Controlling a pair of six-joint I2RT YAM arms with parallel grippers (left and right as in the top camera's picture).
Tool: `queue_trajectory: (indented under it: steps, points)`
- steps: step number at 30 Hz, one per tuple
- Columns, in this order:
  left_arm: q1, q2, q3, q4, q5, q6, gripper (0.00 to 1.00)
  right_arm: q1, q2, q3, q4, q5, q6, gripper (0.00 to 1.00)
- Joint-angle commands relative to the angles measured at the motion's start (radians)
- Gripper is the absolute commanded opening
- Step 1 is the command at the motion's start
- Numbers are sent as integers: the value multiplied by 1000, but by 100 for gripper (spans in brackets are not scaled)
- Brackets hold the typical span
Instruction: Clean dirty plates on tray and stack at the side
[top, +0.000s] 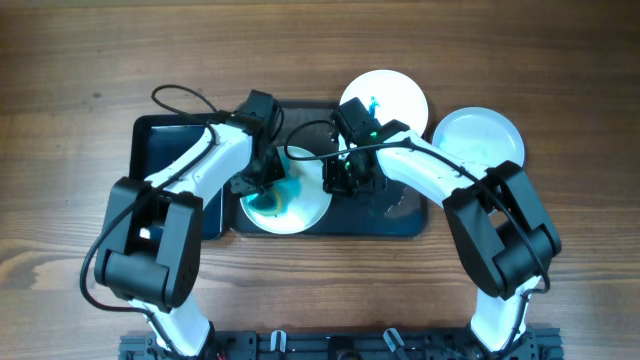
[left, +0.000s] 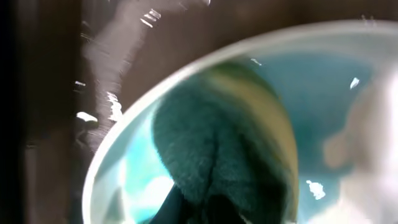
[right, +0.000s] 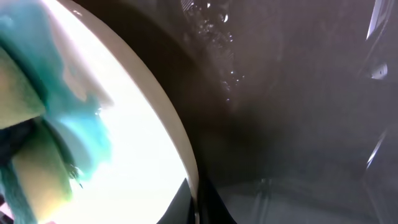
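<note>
A white plate (top: 300, 212) smeared blue-green lies on the dark tray (top: 405, 222). My left gripper (top: 262, 185) is shut on a green-and-yellow sponge (top: 270, 200) that presses on the plate's left half. In the left wrist view the sponge (left: 217, 149) fills the middle, over the wet plate (left: 124, 155). My right gripper (top: 338, 180) is shut on that plate's right rim. In the right wrist view its dark fingers (right: 186, 208) straddle the plate's rim (right: 189, 174). A second plate (top: 392, 105) with a blue-green streak overlaps the tray's far edge. A third, clean-looking plate (top: 480, 138) rests on the table at the right.
A smaller glossy black tray (top: 165, 150) adjoins the big tray on the left. Water droplets dot the tray's floor (right: 217, 43) beside the held plate. Wooden tabletop (top: 80, 80) surrounds everything.
</note>
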Motion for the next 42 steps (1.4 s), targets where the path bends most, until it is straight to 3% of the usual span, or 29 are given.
queue_trajectory:
  steps: [1, 3, 9, 17, 22, 26, 31, 36, 42]
  points:
    - [-5, 11, -20, -25, 377, 171, 4, -7, 13, 3, 0, -5, -15, 4]
    - [-3, 11, -20, -13, 446, 210, 4, -7, 13, 3, 0, -5, -14, 4]
    - [-4, 11, -20, 109, 386, 201, 4, -7, 13, 3, 1, -5, -13, 4]
    - [-4, 13, -20, 205, -127, 11, 4, -7, 13, 3, 1, -5, -14, 4]
    - [-2, 10, 62, 35, -330, -111, 4, -7, 13, 3, 5, -5, -13, 4]
    - [5, 9, 228, -150, -315, -113, 4, -7, 13, 3, 5, -5, -14, 4]
    - [27, 6, 483, -339, -185, -91, 4, -7, 10, 3, 5, -5, -30, 4]
    - [71, -11, 546, -367, -146, -52, 4, -7, -30, 8, 5, 18, -119, 4]
    - [142, -7, 542, -369, -146, -53, 4, 18, -158, 8, -54, 237, -126, 4]
